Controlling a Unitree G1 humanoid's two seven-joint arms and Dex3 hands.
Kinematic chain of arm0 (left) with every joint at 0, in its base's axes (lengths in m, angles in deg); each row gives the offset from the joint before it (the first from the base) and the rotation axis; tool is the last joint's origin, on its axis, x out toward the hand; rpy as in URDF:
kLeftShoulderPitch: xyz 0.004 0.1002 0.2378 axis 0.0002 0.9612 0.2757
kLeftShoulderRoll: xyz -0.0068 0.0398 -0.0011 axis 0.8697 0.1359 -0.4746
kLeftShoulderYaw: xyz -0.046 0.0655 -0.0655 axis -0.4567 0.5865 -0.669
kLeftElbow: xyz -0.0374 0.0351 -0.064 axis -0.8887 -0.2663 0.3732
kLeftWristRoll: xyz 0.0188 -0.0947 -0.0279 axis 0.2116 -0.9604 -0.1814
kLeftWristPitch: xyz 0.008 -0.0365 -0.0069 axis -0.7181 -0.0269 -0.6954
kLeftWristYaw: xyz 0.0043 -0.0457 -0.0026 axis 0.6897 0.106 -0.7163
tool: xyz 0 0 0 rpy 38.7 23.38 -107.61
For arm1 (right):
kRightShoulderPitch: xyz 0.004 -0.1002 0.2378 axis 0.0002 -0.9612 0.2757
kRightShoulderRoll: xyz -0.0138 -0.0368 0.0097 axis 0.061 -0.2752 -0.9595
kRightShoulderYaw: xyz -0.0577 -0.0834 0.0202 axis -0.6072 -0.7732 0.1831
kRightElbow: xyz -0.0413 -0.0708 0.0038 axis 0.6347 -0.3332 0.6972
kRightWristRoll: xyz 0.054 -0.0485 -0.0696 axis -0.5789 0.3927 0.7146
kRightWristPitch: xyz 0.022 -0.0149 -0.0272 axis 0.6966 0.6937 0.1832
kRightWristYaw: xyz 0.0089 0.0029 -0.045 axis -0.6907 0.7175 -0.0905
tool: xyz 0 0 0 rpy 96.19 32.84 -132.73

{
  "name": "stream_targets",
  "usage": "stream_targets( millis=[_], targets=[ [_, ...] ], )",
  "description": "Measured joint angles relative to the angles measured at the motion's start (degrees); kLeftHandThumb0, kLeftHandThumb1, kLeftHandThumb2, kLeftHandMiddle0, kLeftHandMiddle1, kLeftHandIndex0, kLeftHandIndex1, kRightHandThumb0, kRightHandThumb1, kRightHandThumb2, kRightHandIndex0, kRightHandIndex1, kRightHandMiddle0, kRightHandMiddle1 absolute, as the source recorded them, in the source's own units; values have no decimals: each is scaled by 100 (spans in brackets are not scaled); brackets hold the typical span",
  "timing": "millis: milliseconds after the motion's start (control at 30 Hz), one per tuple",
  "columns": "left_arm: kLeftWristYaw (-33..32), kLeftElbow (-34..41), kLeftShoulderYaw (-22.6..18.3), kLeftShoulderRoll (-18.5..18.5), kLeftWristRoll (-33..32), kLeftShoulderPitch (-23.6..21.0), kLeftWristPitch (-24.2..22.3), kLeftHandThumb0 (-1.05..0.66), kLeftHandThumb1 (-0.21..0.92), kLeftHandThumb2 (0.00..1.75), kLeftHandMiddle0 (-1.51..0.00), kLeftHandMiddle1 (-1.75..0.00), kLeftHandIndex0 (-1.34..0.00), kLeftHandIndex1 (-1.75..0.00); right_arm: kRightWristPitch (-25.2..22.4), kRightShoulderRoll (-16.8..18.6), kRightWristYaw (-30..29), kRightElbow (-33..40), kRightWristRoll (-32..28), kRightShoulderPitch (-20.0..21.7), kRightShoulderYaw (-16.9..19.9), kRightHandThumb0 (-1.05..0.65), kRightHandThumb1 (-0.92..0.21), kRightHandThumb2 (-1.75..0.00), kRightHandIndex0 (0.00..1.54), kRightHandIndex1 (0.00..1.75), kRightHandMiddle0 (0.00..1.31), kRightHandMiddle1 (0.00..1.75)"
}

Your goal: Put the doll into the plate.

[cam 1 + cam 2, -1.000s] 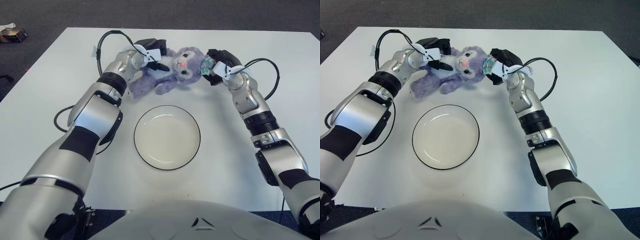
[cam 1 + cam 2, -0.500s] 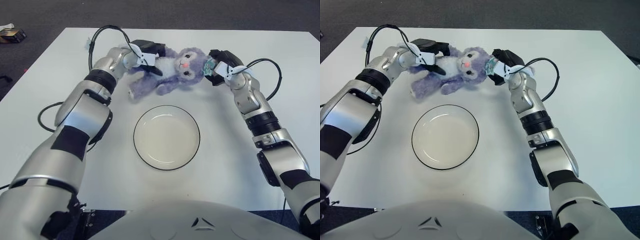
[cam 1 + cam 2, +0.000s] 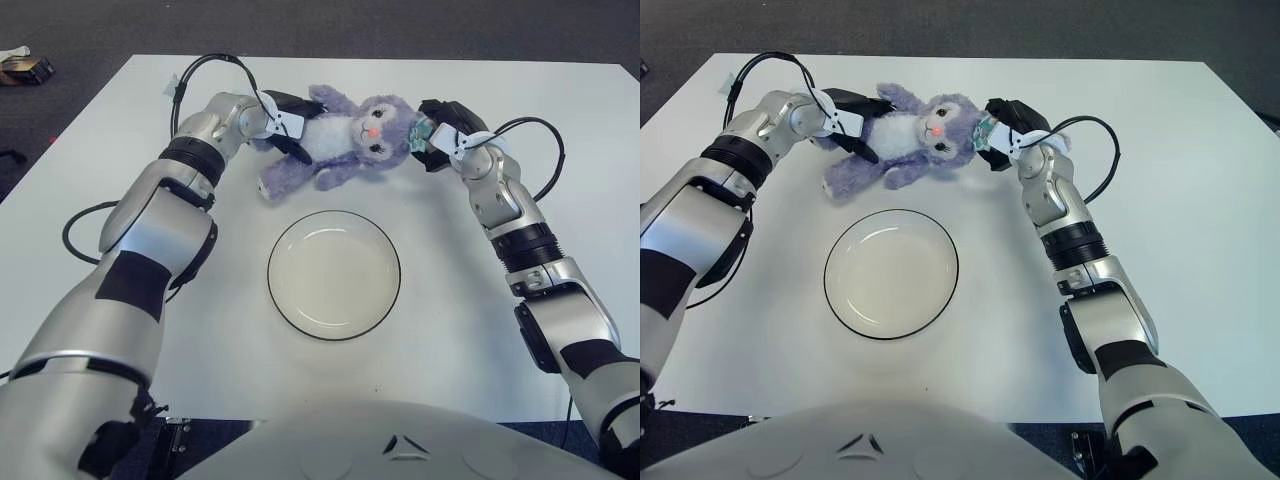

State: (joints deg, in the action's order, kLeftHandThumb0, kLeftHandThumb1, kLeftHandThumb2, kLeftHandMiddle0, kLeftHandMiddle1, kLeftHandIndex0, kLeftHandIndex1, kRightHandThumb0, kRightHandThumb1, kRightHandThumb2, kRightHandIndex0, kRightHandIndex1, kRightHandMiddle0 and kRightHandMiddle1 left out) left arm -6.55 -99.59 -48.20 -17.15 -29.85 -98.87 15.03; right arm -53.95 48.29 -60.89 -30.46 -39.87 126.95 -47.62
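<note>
The doll (image 3: 335,140) lay on the desk (image 3: 480,330) beyond the plate (image 3: 333,274), between both hands. The left hand (image 3: 288,118) had its fingers open around the body; the right hand (image 3: 437,132) pressed at the head, its fingers apparently closed on an ear. Soft plush could slip or sag out if the squeeze were uneven, dropping short of the plate

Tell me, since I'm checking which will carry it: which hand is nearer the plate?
Neither clearly: both are at the doll, beyond the plate. The left hand is at its body, the right hand at its head.
</note>
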Motion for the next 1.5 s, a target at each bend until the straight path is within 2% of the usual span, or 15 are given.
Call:
stream_targets(
  millis=[667, 767, 867, 900, 967, 1033, 1100, 1133, 1200, 1267, 1500],
  targets=[
    [564, 296, -126, 13, -139, 7, -138, -78, 81, 0, -8, 0, -13, -3, -61, -66, -1, -1, 1, 0, 4, 47, -32, -130, 60, 175, 70, 175],
    [582, 390, -134, 12, -146, 27, -220, -76, 81, 0, -15, -2, -16, -4, -76, -70, -1, -1, 1, 0, 6, 47, -32, -131, 60, 175, 70, 175],
    [555, 483, -134, 3, -132, 59, -382, -64, 81, 0, -35, -7, -32, -10, -83, -74, -2, -1, 0, -1, 8, 47, -32, -131, 60, 175, 70, 175],
    [484, 537, -132, -6, -95, 88, -492, -60, 81, 0, -39, -13, -36, -16, -85, -76, -2, -1, 0, 0, 11, 47, -32, -131, 60, 175, 70, 175],
    [270, 645, -126, -34, -31, 162, -697, -49, 81, 0, -42, -44, -41, -42, -90, -80, -3, -1, 0, -1, 18, 47, -32, -131, 60, 175, 70, 175],
    [107, 724, -120, -60, 12, 237, -859, -46, 81, 0, -41, -58, -41, -54, -92, -81, -5, -1, 0, -1, 26, 47, -32, -131, 61, 175, 70, 175],
    [-25, 790, -103, -82, 50, 312, -968, -38, 81, 0, -31, -115, -35, -92, -100, -84, -6, -1, 1, -1, 37, 47, -32, -131, 60, 175, 70, 175],
    [-118, 819, -99, -96, 80, 348, -1013, -36, 81, 0, -28, -132, -32, -104, -106, -84, -7, -1, 1, -1, 43, 47, -32, -131, 60, 175, 70, 175],
    [-364, 857, -92, -128, 123, 422, -1071, -34, 81, 0, -26, -147, -30, -113, -109, -84, -20, -1, 1, 0, 54, 47, -32, -131, 60, 175, 71, 175],
    [-532, 859, -84, -151, 141, 475, -1091, -33, 80, 0, -25, -154, -29, -118, -110, -84, -27, -1, 1, -1, 67, 47, -32, -131, 60, 175, 71, 175],
    [-868, 702, -33, -229, 179, 504, -1092, -31, 81, 0, -30, -163, -27, -120, -114, -84, -77, -1, 0, -1, 110, 47, -32, -131, 60, 175, 71, 175]
  ],
)
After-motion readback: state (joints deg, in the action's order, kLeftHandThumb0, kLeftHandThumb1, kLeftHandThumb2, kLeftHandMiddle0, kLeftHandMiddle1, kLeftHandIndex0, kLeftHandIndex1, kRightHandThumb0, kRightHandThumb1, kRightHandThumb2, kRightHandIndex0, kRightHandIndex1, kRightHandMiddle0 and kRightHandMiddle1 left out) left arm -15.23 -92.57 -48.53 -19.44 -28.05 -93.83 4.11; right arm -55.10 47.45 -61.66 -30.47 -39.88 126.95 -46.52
